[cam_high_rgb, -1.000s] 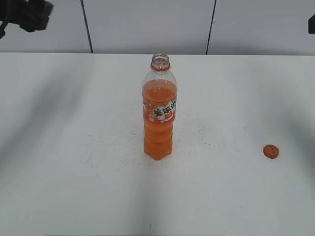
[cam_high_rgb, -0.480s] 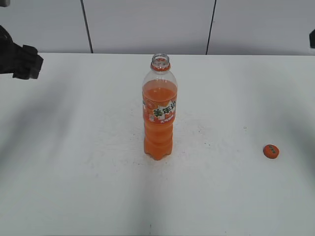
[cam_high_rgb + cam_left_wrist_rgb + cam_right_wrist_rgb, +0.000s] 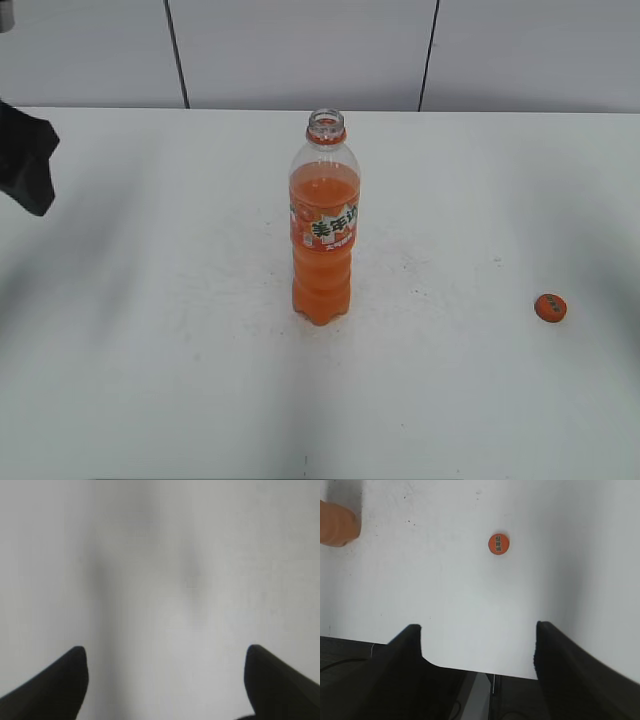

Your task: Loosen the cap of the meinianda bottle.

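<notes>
The meinianda bottle [image 3: 324,225] stands upright in the middle of the white table, its neck open with no cap on it; the bottle's base shows at the left edge of the right wrist view [image 3: 337,522]. The orange cap [image 3: 550,307] lies flat on the table to the right, also seen in the right wrist view [image 3: 498,544]. My left gripper [image 3: 25,165] is at the far left edge, open and empty over bare table [image 3: 165,655]. My right gripper [image 3: 477,630] is open and empty, above the table's near edge, short of the cap.
The white table [image 3: 180,330] has a grey panelled wall [image 3: 300,50] behind it. In the right wrist view the table's near edge [image 3: 470,669] shows, with dark floor and a cable below.
My left gripper has dropped from the top left corner down along the left edge. The bottle and cap have not moved.
</notes>
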Available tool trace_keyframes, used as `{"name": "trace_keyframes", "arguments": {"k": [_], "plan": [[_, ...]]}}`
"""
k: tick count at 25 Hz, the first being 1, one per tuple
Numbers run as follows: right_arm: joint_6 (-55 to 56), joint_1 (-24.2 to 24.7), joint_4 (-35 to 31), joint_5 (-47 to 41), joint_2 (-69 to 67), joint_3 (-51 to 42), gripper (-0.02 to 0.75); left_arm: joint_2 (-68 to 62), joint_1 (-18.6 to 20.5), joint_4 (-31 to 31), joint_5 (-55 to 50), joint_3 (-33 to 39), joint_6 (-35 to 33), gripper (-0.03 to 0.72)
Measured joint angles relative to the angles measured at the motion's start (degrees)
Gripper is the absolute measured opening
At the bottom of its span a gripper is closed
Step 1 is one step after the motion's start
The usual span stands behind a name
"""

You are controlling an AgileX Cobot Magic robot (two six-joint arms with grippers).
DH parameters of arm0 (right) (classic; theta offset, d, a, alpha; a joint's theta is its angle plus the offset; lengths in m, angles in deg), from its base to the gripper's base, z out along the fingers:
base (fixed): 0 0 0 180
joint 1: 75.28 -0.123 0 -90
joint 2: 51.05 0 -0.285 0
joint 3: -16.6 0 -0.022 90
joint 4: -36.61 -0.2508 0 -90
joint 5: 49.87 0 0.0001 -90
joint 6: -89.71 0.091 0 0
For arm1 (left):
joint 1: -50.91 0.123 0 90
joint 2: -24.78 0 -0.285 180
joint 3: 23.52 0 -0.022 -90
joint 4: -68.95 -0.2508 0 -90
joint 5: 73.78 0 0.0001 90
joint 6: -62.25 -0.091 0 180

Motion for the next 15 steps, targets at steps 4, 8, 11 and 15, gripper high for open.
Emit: {"name": "trace_keyframes", "arguments": {"k": [4, 8, 11, 15], "plan": [[1.52, 0.00, 0.64, -0.10, 4.77, -4.06, 0.524, 3.84, 0.00, 1.78, -5.02, 1.51, -0.12, 0.576], [1.70, 0.00, 2.52, -0.16, 12.42, -10.38, 0.524, 12.09, 0.00, 4.34, -6.40, 6.37, -0.12, 0.575], [1.70, 0.00, 2.76, -0.16, 18.48, -14.87, 0.524, 20.74, 0.00, 4.90, -6.61, 10.85, -0.12, 0.574], [1.70, 0.00, 4.01, -0.33, 28.07, -20.29, 0.524, 32.07, 0.00, 4.90, -6.74, 16.63, -0.12, 0.572]]}}
